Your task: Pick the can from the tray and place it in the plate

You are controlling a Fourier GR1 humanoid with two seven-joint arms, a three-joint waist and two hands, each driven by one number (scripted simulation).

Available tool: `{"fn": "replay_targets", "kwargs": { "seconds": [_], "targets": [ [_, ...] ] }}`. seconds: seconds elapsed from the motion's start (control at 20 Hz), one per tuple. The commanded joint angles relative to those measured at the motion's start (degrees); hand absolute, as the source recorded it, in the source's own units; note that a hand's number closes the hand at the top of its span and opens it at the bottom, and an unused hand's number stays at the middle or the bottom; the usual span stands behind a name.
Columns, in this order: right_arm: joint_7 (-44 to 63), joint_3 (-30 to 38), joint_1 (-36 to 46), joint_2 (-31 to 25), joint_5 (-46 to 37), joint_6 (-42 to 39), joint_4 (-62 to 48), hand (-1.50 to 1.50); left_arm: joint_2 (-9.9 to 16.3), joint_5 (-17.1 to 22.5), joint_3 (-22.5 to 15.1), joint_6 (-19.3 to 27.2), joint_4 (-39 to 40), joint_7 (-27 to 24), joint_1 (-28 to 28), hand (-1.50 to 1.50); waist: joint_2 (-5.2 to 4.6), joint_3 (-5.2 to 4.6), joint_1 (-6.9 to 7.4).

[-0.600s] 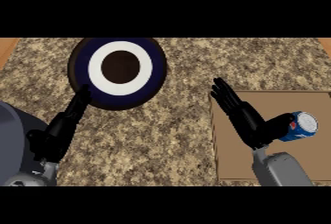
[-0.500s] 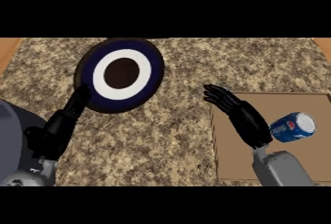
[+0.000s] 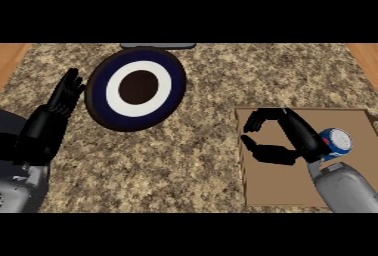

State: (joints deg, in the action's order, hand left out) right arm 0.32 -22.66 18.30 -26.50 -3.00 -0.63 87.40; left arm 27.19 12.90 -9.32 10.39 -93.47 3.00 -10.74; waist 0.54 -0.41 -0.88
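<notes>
A blue can (image 3: 336, 144) with a white and red end stands upright on the brown tray (image 3: 273, 185) at the right. My right hand (image 3: 284, 142) hovers over the tray just left of the can, fingers half curled and thumb apart, holding nothing; the wrist hides part of the can. The plate (image 3: 136, 89), dark blue with a white ring and dark centre, sits on the counter at the upper left. At the left edge my left hand (image 3: 63, 97) rests open with its fingers up, beside the plate.
The speckled stone counter (image 3: 192, 165) spreads between plate and tray. Wooden strips (image 3: 11, 55) show at both upper corners. A grey object (image 3: 159, 45) peeks in at the top edge behind the plate.
My right hand has dropped lower over the tray and its fingers have curled from straight to half bent. The view has shifted, so plate and can sit differently. The left hand stays open.
</notes>
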Motion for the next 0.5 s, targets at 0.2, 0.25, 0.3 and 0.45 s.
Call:
{"fn": "replay_targets", "kwargs": {
  "seconds": [0.2, 0.25, 0.3, 0.45],
  "targets": [
    [-14.5, 3.6, -14.1, 8.9, 1.4, 12.0, 4.2, -1.50, 0.7, 1.1, 3.8, -2.4, 2.3, -0.5, -2.8, 0.00, -0.45, 0.44, -0.02],
    [-15.7, 4.2, -14.8, 8.7, 1.7, 11.7, 5.2, -1.50, 1.4, 2.4, 5.0, -4.2, 3.0, 0.3, -5.1, 0.00, -0.47, 0.43, 0.03],
    [-23.0, 8.5, -16.1, 5.7, 3.9, 9.4, 1.6, -1.50, 2.0, 3.3, 5.4, -5.1, 0.3, 0.3, -1.5, 0.00, -0.48, 0.47, 0.57],
    [-13.0, 11.6, -13.9, 1.9, 3.5, 8.7, 12.6, -1.50, -0.7, 0.0, 4.6, -3.8, 6.0, 0.0, -5.9, 0.00, -0.48, 0.37, -0.03]
  ]
}}
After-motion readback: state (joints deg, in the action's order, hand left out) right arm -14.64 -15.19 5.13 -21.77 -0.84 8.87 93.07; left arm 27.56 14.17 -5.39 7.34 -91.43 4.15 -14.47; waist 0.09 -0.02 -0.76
